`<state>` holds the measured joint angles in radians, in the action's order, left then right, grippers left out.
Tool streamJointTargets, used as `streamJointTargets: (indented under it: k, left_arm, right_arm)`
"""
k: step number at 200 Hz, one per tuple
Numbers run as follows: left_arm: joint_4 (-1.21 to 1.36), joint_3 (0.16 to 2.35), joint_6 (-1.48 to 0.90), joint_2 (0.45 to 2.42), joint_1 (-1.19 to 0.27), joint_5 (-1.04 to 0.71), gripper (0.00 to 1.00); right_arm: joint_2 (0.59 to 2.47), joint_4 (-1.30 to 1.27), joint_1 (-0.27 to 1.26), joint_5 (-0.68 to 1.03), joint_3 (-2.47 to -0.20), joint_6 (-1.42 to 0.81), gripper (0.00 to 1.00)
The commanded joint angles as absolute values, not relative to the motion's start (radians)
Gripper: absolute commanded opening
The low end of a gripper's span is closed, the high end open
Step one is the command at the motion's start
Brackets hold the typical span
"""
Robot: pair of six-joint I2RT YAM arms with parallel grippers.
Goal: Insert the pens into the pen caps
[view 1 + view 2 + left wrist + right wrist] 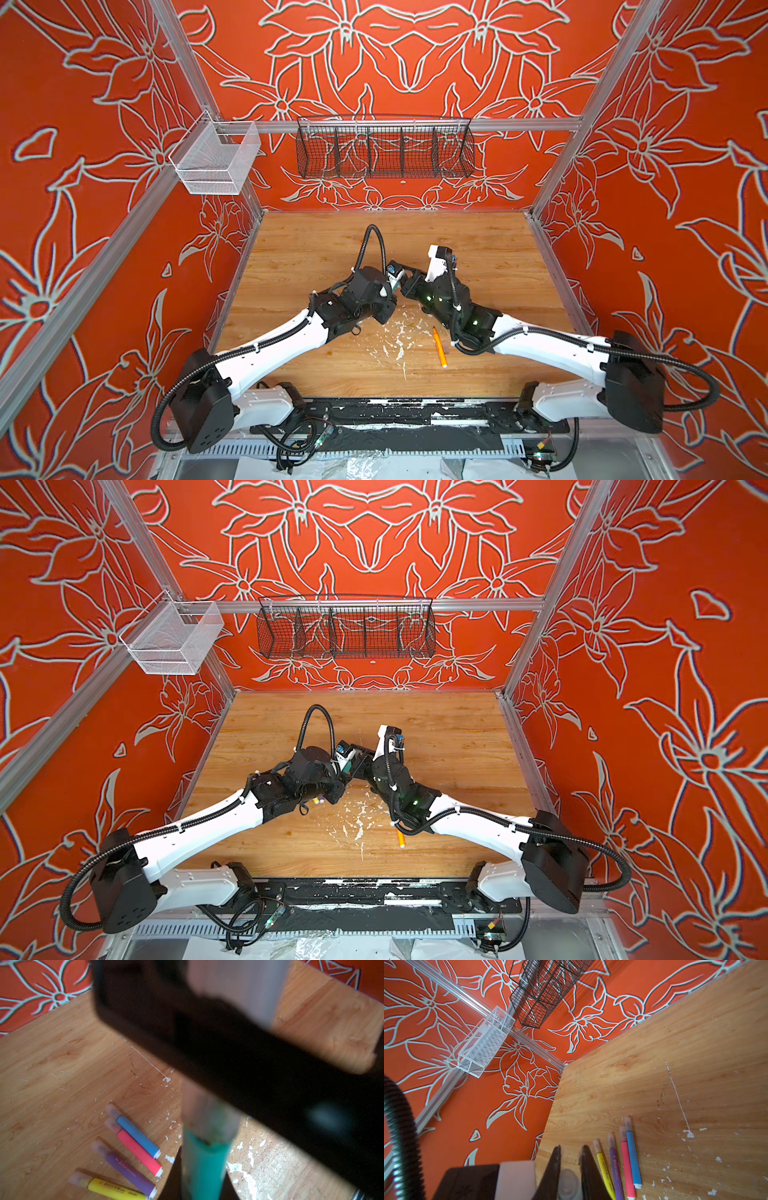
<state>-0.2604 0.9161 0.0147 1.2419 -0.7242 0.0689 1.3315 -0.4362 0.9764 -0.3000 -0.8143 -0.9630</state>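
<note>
Both arms reached in and met nose to nose above the middle of the worktop (478, 249). The left hand (201, 1176) was clenched on the green pen (204, 1155). The right hand (571, 1151) pinched a clear cap (568, 1180). The cap looked pushed onto the pen's tip, but that part was blurry. Four capped pens (137, 1147) lay side by side under the left arm. The orange pen (439, 347) lay uncapped beside the right arm, nearer the front edge. Wide wood stretched behind the hands to the back wall.
</note>
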Motion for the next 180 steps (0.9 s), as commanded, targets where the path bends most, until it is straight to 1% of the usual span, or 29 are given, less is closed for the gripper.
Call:
streamJointTargets:
  k: [1, 10, 28, 44, 78, 106, 134, 165, 180]
  left_arm:
    - [0.221, 1.017, -0.212, 1.188, -0.603, 0.147, 0.00]
    - [0.202, 1.016, -0.265, 1.177, -0.577, 0.102, 0.00]
    - [0.220, 0.983, -0.285, 1.146, -0.571, 0.084, 0.00]
    - [0.205, 0.980, -0.294, 1.132, -0.569, 0.060, 0.00]
    - [0.124, 1.012, -0.343, 1.120, -0.554, -0.065, 0.00]
    - [0.094, 0.993, -0.352, 1.073, -0.552, -0.108, 0.00]
    - [0.087, 0.960, -0.352, 1.021, -0.551, -0.139, 0.00]
    - [0.093, 0.937, -0.366, 1.006, -0.551, -0.196, 0.00]
    - [0.114, 0.915, -0.374, 1.003, -0.551, -0.212, 0.00]
  right_arm:
    - [1.331, -0.328, 1.124, -0.006, -0.704, -1.010, 0.00]
    - [1.308, -0.355, 1.124, -0.028, -0.675, -1.001, 0.00]
    - [1.266, -0.339, 1.124, -0.056, -0.653, -0.996, 0.00]
    - [1.245, -0.391, 1.126, -0.020, -0.630, -0.974, 0.00]
    - [1.174, -0.585, 1.126, 0.034, -0.528, -0.877, 0.00]
    - [1.084, -0.585, 1.123, 0.054, -0.485, -0.790, 0.00]
    - [1.016, -0.621, 1.121, 0.117, -0.453, -0.725, 0.00]
    - [1.016, -0.687, 1.121, 0.199, -0.442, -0.723, 0.00]
    - [1.035, -0.717, 1.121, 0.209, -0.441, -0.741, 0.00]
